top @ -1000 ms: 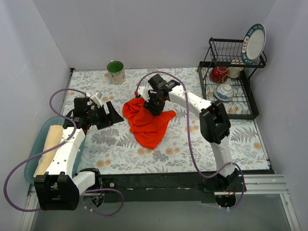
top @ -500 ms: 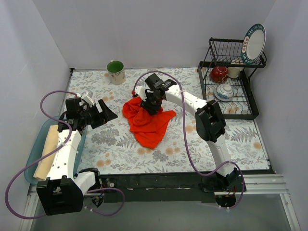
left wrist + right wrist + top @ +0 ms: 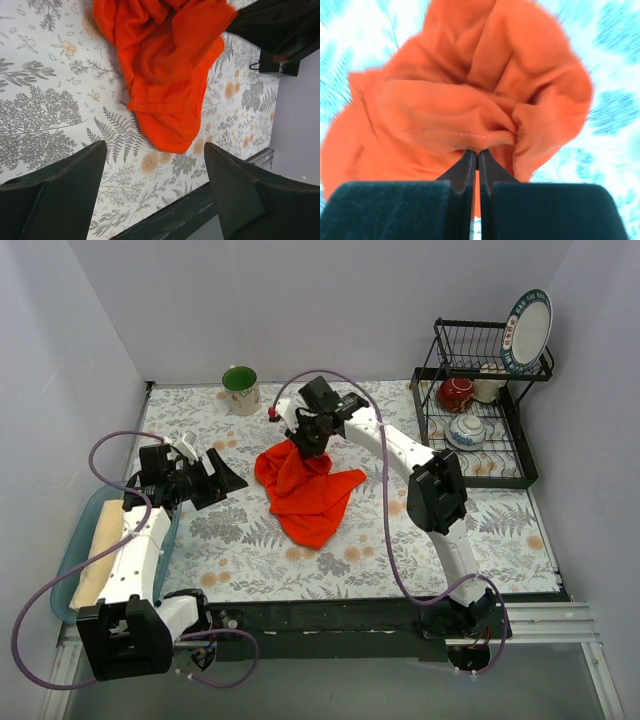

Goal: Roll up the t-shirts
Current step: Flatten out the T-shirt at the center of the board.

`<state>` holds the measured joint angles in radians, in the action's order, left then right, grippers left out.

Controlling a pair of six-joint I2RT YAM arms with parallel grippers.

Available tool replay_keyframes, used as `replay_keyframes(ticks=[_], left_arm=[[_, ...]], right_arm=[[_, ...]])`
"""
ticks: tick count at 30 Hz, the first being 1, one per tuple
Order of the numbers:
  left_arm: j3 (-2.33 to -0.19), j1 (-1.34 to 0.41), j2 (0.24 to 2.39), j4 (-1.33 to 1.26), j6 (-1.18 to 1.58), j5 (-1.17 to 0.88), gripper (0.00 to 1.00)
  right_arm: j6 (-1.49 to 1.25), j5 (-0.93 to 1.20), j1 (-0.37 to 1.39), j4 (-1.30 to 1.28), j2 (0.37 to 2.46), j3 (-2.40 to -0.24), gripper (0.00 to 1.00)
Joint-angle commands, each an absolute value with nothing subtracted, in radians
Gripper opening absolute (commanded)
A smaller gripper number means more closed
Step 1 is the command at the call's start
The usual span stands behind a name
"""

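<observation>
Orange-red t-shirt [image 3: 305, 495] lies crumpled near the middle of the flower-printed counter [image 3: 250, 565]. Its far edge is drawn up into a peak, and the rest spreads toward the near edge in loose folds. Sleeves and neck are hard to pick out in the bunched cloth.

The right pincer [image 3: 297, 440] stands over that peak. From above, its own body hides the fingertips. The right wrist view shows the two fingers pressed together, with a stitched hem of the orange-red t-shirt pinched at their tips. That view is blurred, so how much cloth sits between them cannot be told.

The left pincer [image 3: 228, 478] hangs to the left of the shirt, apart from it, with its fingers spread wide and nothing between them. In the left wrist view only the two dark fingertips show at the bottom edge, and the shirt's top is cut off by the frame.

Further left, a cream-beige t-shirt [image 3: 98, 555] lies in a pale blue tub [image 3: 66, 575] at the counter's edge, both partly covered by the left arm. A green mug [image 3: 241, 390] stands at the far edge. At the far right a black dish rack [image 3: 527, 455] holds a plate [image 3: 529, 330] upright, a red cup [image 3: 456, 393] and a blue-patterned bowl [image 3: 466, 430], the cup partly behind wires.
</observation>
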<state>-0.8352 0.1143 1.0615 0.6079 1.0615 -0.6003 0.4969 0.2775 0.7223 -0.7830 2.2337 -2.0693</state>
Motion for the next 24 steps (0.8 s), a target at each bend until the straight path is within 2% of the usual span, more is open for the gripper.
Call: replay_keyframes(ticks=[1, 5, 12, 24], left_arm=[[-0.787, 0.104, 1.120, 0.557, 1.084, -0.699, 0.79], [-0.782, 0.052, 1.196, 0.511, 1.088, -0.703, 0.78], [-0.824, -0.185, 1.356, 0.492, 1.039, -0.644, 0.76], [-0.945, -0.397, 1.661, 0.479, 1.060, -0.499, 0.62]], right_arm=[[0.352, 0.366, 0.666, -0.693, 2.151, -2.245, 0.01], [0.273, 0.417, 0.617, -0.643, 2.066, -2.234, 0.01], [0.177, 0.460, 0.494, -0.623, 1.997, -2.200, 0.01], [0.152, 0.480, 0.397, -0.604, 1.988, -2.230, 0.01]])
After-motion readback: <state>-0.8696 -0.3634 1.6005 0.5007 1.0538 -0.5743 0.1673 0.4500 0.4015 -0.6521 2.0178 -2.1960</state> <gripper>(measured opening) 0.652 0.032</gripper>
